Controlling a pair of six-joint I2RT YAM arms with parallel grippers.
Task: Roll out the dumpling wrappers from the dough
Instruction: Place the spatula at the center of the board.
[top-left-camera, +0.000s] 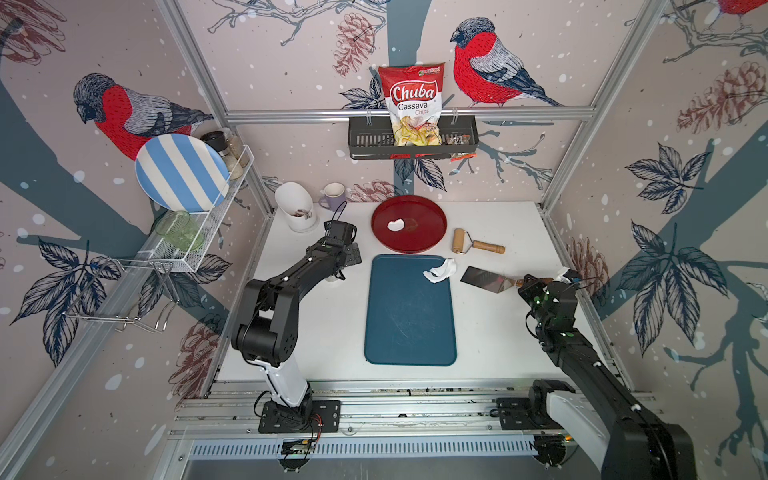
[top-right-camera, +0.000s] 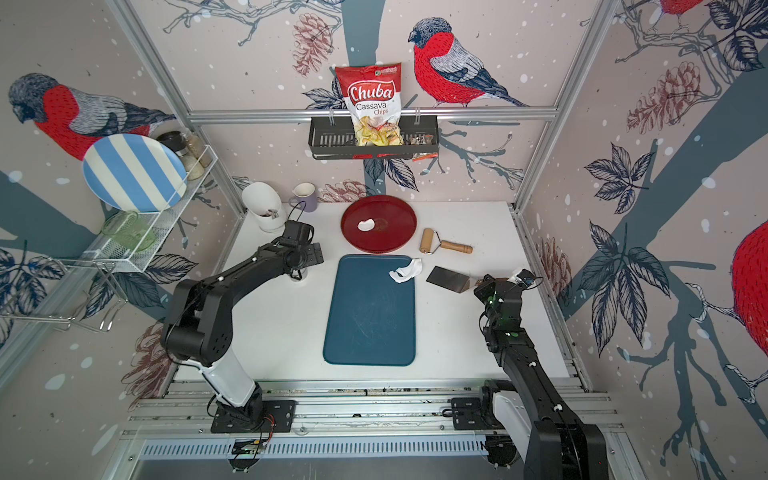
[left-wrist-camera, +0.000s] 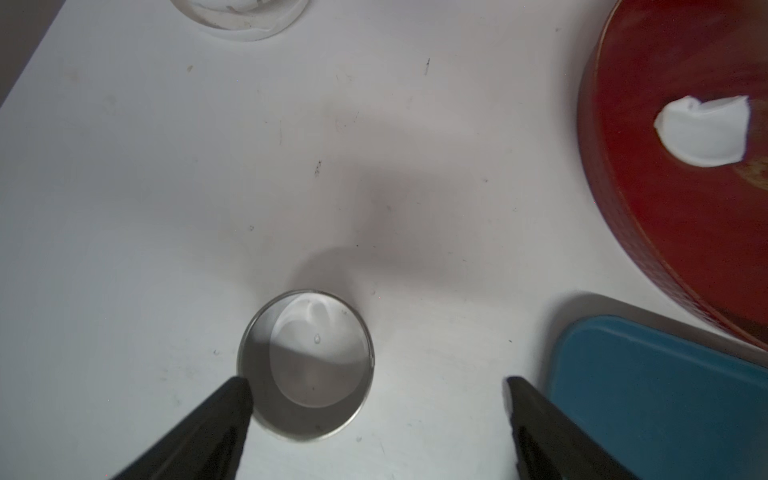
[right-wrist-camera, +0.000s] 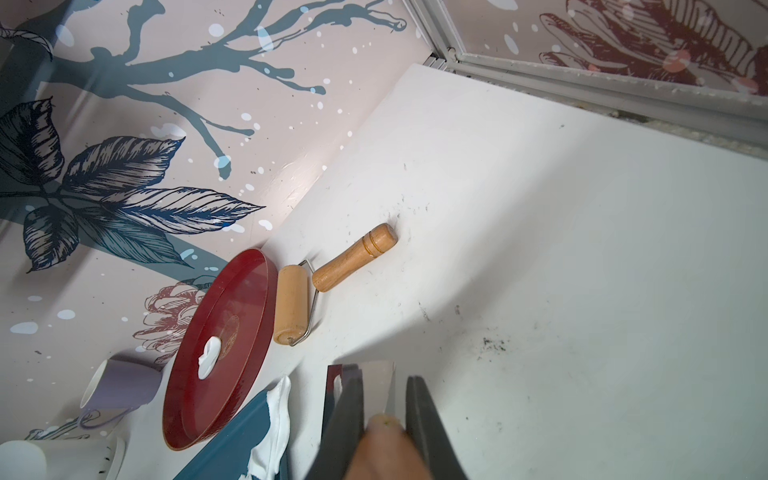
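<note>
Left claw (left-wrist-camera: 376, 380) spread wide, steel ring (left-wrist-camera: 305, 365) beside one finger. Right claw (right-wrist-camera: 384, 388) clamps scraper (top-left-camera: 484, 279) handle. Wrapper (top-left-camera: 395, 225) on red tray (top-left-camera: 428, 237); crumpled dough (top-left-camera: 439, 270) overhangs blue board (top-left-camera: 409, 316) at far corner

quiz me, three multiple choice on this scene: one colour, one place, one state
1. The board is: A red, B blue, C white.
2. The wrapper lies: A on the board, B on the table, C on the tray.
3. The left gripper is: A open, B shut on the wrapper, C shut on the board.

B: the board shows dark blue in both top views.
C: the white disc sits inside the red tray.
A: the fingertips stand wide apart, clasping nothing.
</note>
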